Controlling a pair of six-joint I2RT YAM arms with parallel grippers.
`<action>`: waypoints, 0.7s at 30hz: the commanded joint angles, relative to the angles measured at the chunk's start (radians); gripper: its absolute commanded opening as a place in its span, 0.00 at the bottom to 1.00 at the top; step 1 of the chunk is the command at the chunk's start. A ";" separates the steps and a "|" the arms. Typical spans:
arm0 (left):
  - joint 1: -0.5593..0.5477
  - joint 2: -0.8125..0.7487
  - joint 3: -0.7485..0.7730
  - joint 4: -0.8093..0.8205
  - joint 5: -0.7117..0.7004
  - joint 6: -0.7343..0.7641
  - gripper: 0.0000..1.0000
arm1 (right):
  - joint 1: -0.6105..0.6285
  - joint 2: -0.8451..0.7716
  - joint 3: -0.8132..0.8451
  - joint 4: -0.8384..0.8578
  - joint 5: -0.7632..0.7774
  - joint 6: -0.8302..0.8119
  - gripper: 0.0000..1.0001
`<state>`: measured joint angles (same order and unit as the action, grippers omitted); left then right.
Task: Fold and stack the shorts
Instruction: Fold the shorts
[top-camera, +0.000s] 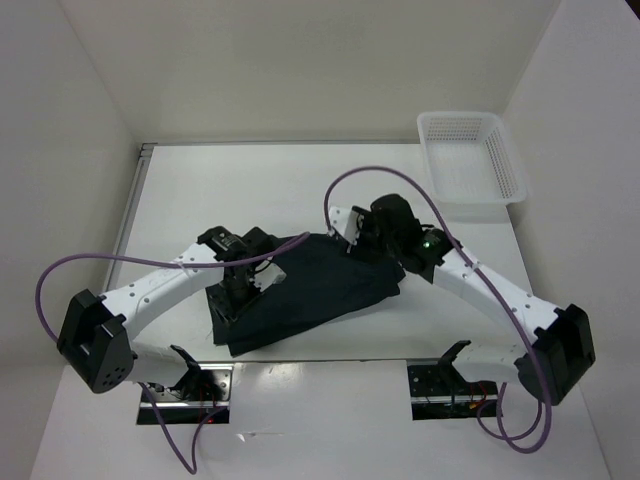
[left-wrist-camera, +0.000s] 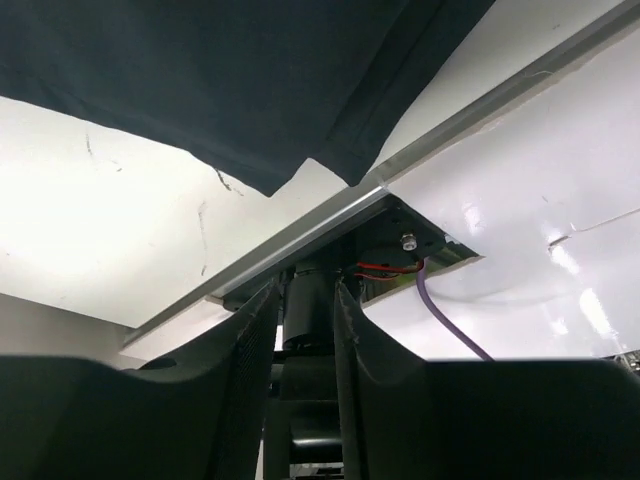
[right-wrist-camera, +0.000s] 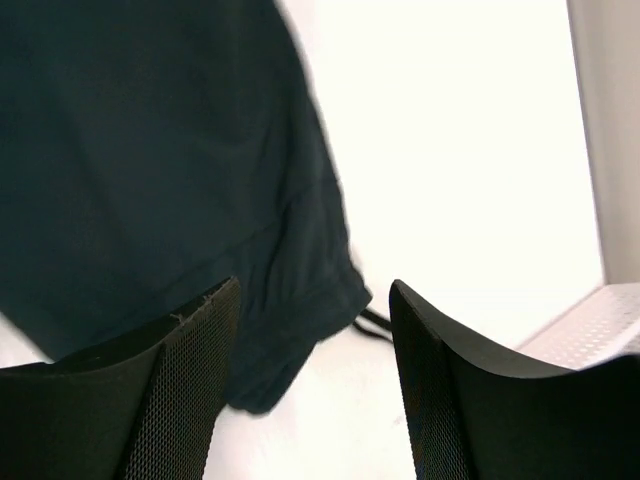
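Top external: shorts (top-camera: 320, 290) mid-table, long axis near-left to far-right — left gripper (top-camera: 235, 298) at the near end, right gripper (top-camera: 358, 240) at the far. We see both empty, the right spread, the left only slightly open.

Shows the shorts (top-camera: 320, 285) lying as a dark, roughly folded slab on the white table (top-camera: 250, 190), directly beneath both sets of fingers. Puts the left gripper (top-camera: 236, 298) low over the cloth's left part, fingertips aimed toward the near-left edge of the fabric. Puts the right gripper (top-camera: 355, 240) over the far right corner, fabric spreading from those fingers across to the left gripper's. Gives no clear look at either pair of jaws from above: black against black. Sets a white lattice basket (top-camera: 505, 160) well beyond the right fingers, farther off and to their right, apart from the cloth. Loops purple cables (top-camera: 110, 262) from behind both sets of fingers back toward the arm bases.
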<state>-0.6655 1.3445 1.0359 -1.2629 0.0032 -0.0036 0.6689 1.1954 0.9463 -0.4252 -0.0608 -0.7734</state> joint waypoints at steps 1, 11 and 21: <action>-0.005 0.004 0.064 -0.035 -0.014 0.004 0.36 | -0.086 0.090 0.111 0.000 -0.117 0.164 0.67; -0.005 0.272 0.026 0.255 -0.023 0.004 0.54 | -0.129 0.430 0.176 -0.006 -0.071 0.286 0.44; -0.005 0.404 -0.084 0.440 -0.161 0.004 0.52 | -0.187 0.644 0.221 0.020 -0.037 0.335 0.23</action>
<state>-0.6659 1.7412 1.0004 -0.8917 -0.0845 -0.0032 0.4862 1.7992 1.1126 -0.4351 -0.1093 -0.4820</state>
